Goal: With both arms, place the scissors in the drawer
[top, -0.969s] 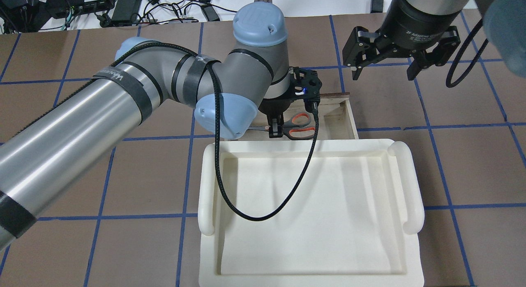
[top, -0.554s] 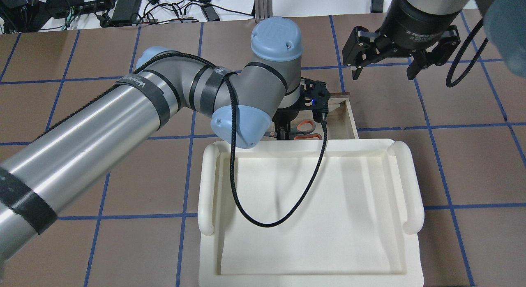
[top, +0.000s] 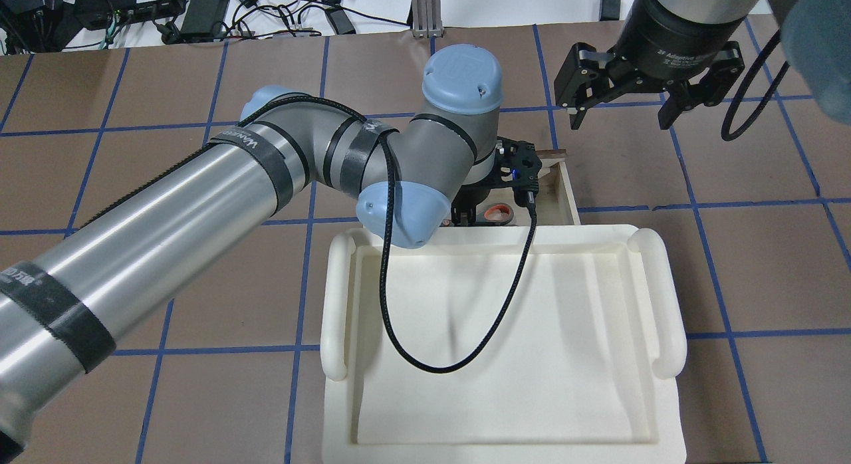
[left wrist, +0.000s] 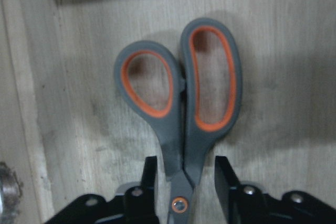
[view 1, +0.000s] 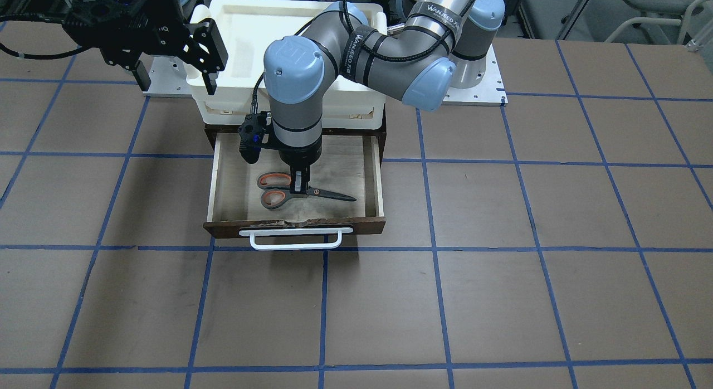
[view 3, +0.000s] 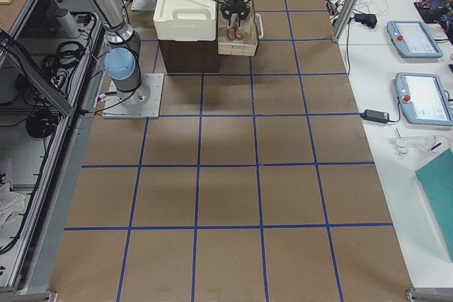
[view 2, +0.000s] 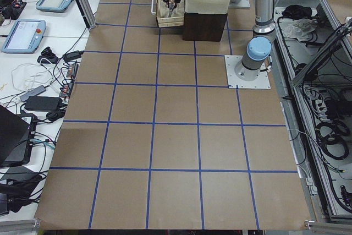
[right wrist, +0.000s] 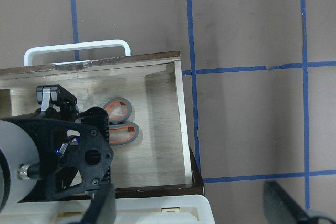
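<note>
The scissors (view 1: 277, 198) lie flat on the pale floor of the open drawer (view 1: 379, 177), handles toward the robot's right. My left gripper (view 1: 301, 189) reaches straight down into the drawer. In the left wrist view its fingers (left wrist: 150, 178) stand on either side of the scissors (left wrist: 181, 108) at the pivot, with a narrow gap on each side. In the overhead view only an orange loop of the scissors (top: 495, 213) shows under the left wrist. My right gripper (top: 621, 121) is open and empty, raised beyond the drawer's right wall (top: 566, 191).
A white plastic tray (top: 339, 304) sits on top of the brown cabinet, behind the open drawer. The white bar handle (view 1: 295, 245) is on the drawer front. The left wrist's black cable (top: 465, 357) loops over the tray.
My left arm has moved slightly to the right and gone down, taking the scissors deeper into the drawer, close to the tray's edge. The right arm has not moved.
</note>
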`<action>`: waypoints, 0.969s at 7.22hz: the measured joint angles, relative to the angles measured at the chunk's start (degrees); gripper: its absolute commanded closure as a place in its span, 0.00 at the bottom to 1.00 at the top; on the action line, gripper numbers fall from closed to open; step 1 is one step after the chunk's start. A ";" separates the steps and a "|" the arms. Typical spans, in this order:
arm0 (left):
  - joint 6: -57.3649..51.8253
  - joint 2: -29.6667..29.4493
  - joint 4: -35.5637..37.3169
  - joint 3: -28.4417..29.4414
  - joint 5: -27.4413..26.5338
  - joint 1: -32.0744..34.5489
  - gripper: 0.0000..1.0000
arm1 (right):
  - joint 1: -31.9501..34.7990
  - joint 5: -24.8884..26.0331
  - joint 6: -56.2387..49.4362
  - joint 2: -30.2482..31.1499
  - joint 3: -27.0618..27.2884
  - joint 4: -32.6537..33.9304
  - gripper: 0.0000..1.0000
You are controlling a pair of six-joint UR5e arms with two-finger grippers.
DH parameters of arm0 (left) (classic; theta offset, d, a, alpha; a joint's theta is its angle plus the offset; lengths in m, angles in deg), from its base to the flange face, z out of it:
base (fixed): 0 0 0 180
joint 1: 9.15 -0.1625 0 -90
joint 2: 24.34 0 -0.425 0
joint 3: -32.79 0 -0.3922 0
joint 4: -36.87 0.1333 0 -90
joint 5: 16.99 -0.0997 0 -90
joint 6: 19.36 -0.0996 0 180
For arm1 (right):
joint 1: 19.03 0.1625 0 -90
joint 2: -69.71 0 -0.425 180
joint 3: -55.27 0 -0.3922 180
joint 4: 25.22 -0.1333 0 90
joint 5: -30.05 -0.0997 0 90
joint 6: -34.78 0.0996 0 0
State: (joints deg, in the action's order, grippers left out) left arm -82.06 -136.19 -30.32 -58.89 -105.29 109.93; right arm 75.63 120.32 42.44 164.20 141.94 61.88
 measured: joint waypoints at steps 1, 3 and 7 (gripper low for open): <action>0.26 0.10 -0.11 -0.02 -0.02 0.03 0.00 | 0.00 0.00 -0.01 -0.01 0.00 0.00 0.00; 0.59 1.65 -1.08 0.03 -0.12 -0.16 0.00 | 0.00 0.01 0.00 -0.01 0.00 -0.06 0.00; 0.44 7.58 -8.60 0.93 0.00 -4.04 0.00 | 0.00 0.03 0.17 -0.05 0.08 -0.17 0.00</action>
State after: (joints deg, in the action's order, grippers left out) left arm -81.62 -128.61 -38.92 -57.96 -105.28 105.89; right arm 75.62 120.35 42.60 164.15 142.02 61.71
